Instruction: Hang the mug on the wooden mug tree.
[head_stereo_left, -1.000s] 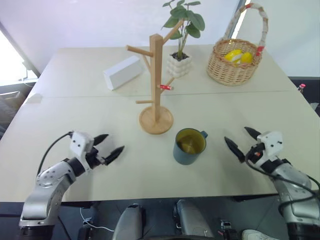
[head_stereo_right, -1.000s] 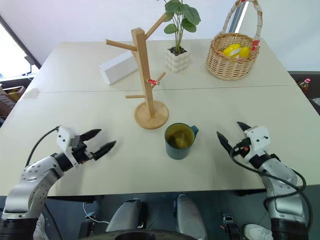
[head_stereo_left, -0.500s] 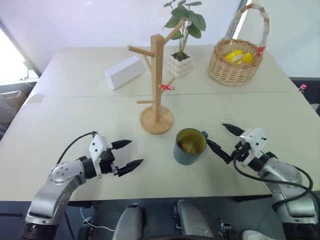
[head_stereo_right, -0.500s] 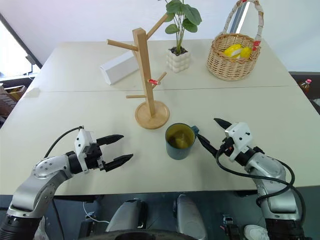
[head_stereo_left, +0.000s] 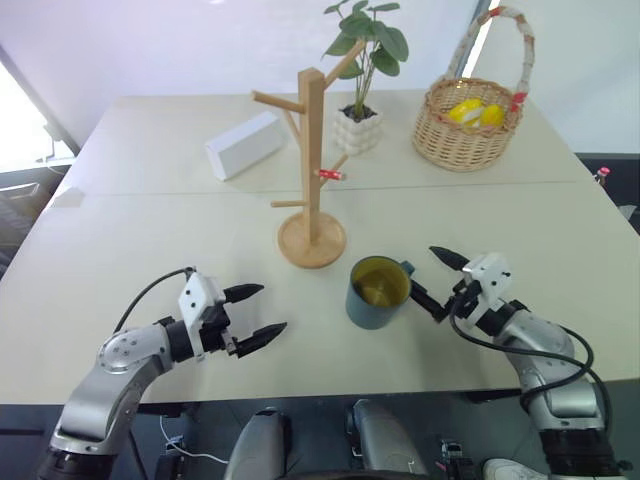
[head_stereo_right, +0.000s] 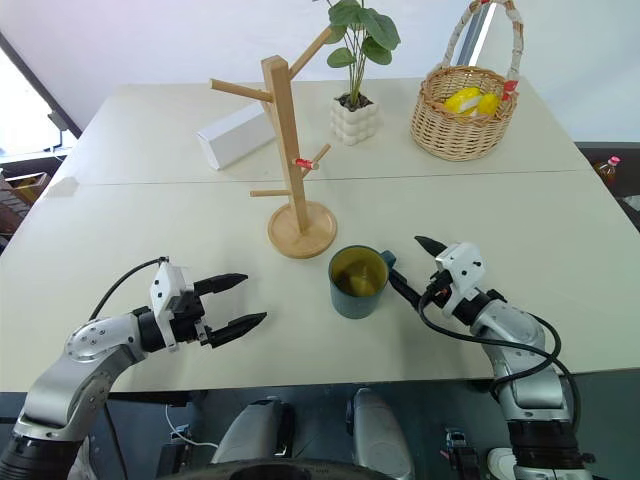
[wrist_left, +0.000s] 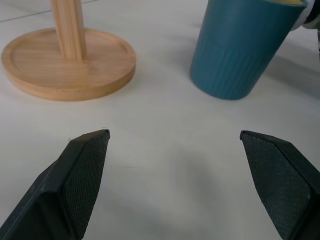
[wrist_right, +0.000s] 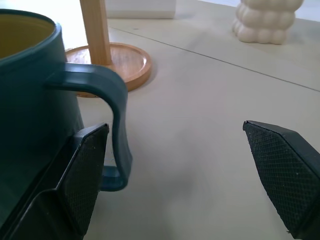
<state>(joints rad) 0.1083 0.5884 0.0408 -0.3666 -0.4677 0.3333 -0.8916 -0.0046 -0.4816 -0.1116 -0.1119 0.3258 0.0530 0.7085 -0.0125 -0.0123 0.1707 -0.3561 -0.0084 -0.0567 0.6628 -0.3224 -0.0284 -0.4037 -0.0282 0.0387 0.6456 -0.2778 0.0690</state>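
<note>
The dark teal-blue mug (head_stereo_left: 379, 292) stands upright on the pale table (head_stereo_left: 150, 240), just in front of the round disc base of the wooden mug tree (head_stereo_left: 313, 170) and a little to its right. Its yellow-green interior faces up and its small handle (wrist_right: 111, 117) points toward the robot's right side.

The right gripper (head_stereo_left: 437, 283) hovers low over the table right beside that handle. Its two black fingers are spread wide and hold nothing. In the right wrist view one finger (wrist_right: 85, 175) sits close to the handle's lower end, with the loop of the handle lying just inside the spread; whether the finger touches the handle cannot be told. The other finger (wrist_right: 285, 175) is well clear of the mug over bare table.

The left gripper (head_stereo_left: 254, 312) hangs above the table to the left of the mug, apart from it, pointing toward mug and tree. Its jaws are also wide apart and empty; the left wrist view shows the mug and the tree's base ahead of the two finger pads (wrist_left: 82, 175).

The mug tree stands upright with angled pegs at several heights and a small red-white tag (head_stereo_left: 329, 175) on one peg. Behind it are a white box (head_stereo_left: 244, 145), a plant in a white ribbed pot (head_stereo_left: 360, 128) and a wicker basket (head_stereo_left: 470, 125) with yellow items inside.
</note>
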